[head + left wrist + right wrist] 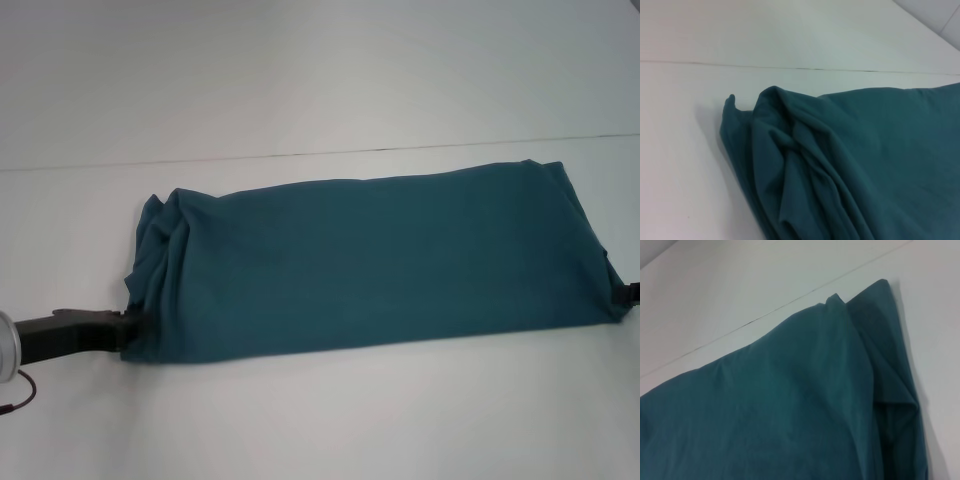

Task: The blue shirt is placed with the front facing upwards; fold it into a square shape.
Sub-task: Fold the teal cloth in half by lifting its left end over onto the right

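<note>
Surface: I see a plain white tabletop (pixel 300 420) filling my head view, with one thin dark seam (pixel 300 153) running across it beyond the cloth.
Room: only a bit of grey past the white surface shows in a top corner of each wrist view.
Containers: I can make out none to report on.
Count: one shirt, two grippers, one thin dark cable.
Shirt: the large dark teal-blue cotton shirt (pixel 370 265) lies across the middle of the tabletop as one long band, stretching from my left side to my right, its plain side up.
Shirt, left end: bunched into deep soft folds (pixel 795 150), seen close in the left wrist view.
Shirt, right end: layered edges come to a corner (pixel 882 290), the cloth smoother there.
Left gripper: the black left gripper (pixel 128 325) sits low on the tabletop at the shirt's near-left corner, its tip against or under the cloth; I cannot tell whether the fingers are apart or clamped.
Right gripper: only a small black piece of the right gripper (pixel 632 292) shows at the shirt's right end, touching the fabric's edge; I cannot tell its fingers' state either.
Cable: a thin dark cable (pixel 22 392) loops on the tabletop under the left arm.
</note>
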Controlling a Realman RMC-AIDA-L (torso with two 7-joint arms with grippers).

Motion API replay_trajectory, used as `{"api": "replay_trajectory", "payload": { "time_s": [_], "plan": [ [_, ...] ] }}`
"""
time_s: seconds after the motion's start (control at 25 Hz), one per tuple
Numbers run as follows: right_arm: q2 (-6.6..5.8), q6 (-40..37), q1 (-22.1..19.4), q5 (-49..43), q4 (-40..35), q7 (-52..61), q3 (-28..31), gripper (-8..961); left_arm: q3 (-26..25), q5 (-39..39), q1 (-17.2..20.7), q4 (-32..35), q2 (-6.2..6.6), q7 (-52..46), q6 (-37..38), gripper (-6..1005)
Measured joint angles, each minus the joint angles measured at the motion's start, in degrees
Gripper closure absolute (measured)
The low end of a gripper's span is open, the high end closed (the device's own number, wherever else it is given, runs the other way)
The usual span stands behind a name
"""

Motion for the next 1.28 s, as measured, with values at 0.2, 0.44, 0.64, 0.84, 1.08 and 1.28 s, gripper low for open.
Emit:
{"api": "replay_trajectory", "payload": {
  "time_s": [0.2, 0.44, 0.64, 0.84, 1.08, 1.28],
  "plan": [
    [0.11, -0.18, -0.48, 0.03, -0.24, -0.04, 0.00, 953, 0.12, 0.08, -0.02, 0.27, 0.05, -0.60, 0.17, 890],
    [0.15, -0.86, -1.58, 0.80, -0.52, -0.57, 0.00, 954, 0.17, 0.90, 0.29, 1.53, 0.18, -1.52, 1.73, 1001],
    [-0.09, -1.48, -2.55, 2.25, -0.53, -1.47, 0.00, 954, 0.11, 1.70, 0.65, 2.70, 0.08, -2.26, 3.10, 1000],
    [-0.24, -1.86, -2.94, 2.31, -0.54, -1.56, 0.00, 954, 0.11, 1.73, 0.79, 3.18, 0.11, -2.79, 3.53, 999],
    [-0.36, -2.51, -4.22, 2.36, -0.74, -1.66, 0.85, 954, -0.41, 1.74, 1.48, 4.82, 0.15, -3.05, 5.49, 999],
    [-0.45, -3.36, -5.21, 2.38, -1.39, -2.37, 2.81, 953, -0.39, 1.74, 1.93, 5.98, 0.10, -3.41, 6.37, 998]
  ]
}}
